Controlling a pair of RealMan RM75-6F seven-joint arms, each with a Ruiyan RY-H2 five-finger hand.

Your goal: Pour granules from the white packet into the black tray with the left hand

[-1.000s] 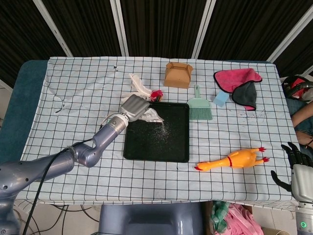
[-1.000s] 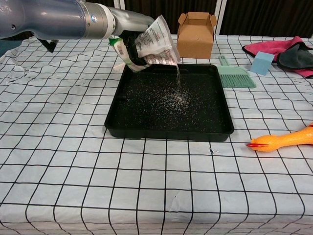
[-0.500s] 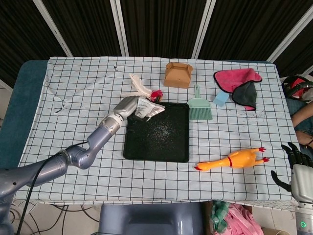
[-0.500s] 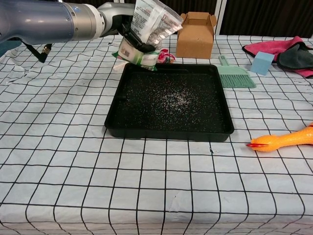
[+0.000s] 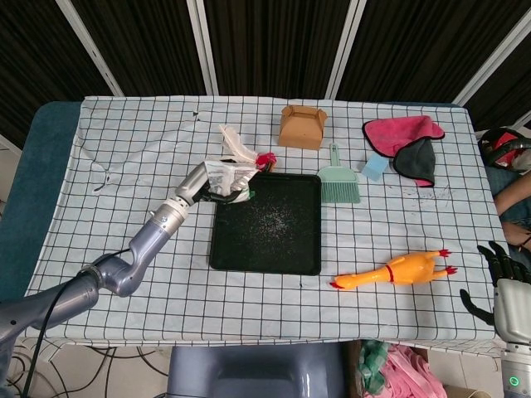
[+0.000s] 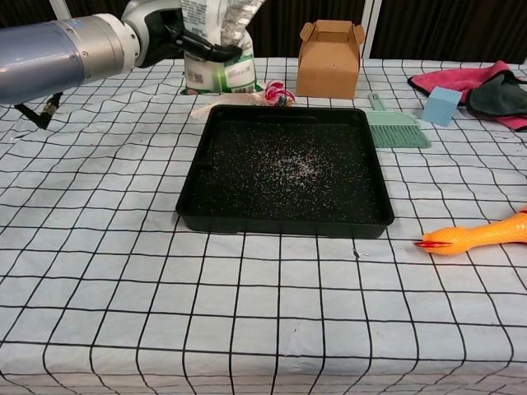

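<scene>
My left hand (image 5: 202, 183) (image 6: 169, 34) grips the white packet (image 5: 227, 177) (image 6: 216, 45), which has a green band near its bottom and now stands nearly upright. It hangs above the cloth just beyond the tray's far left corner. The black tray (image 5: 225, 254) (image 6: 191, 197) lies in the middle of the table with pale granules (image 5: 272, 222) (image 6: 290, 167) scattered over its floor. My right hand (image 5: 501, 280), black, hangs off the table's right front edge holding nothing, with its fingers apart.
Behind the tray lie a white object (image 5: 236, 142), a small red item (image 5: 266, 159) (image 6: 278, 93) and a brown cardboard box (image 5: 301, 126) (image 6: 329, 58). A green brush (image 5: 338, 182) (image 6: 397, 127), blue block (image 5: 375, 167), pink and black cloths (image 5: 406, 143) and a rubber chicken (image 5: 397, 269) lie right.
The left hand has tipped the packet back from pouring to nearly upright and drawn it left, off the tray. The falling stream of granules has stopped. The right hand has not moved.
</scene>
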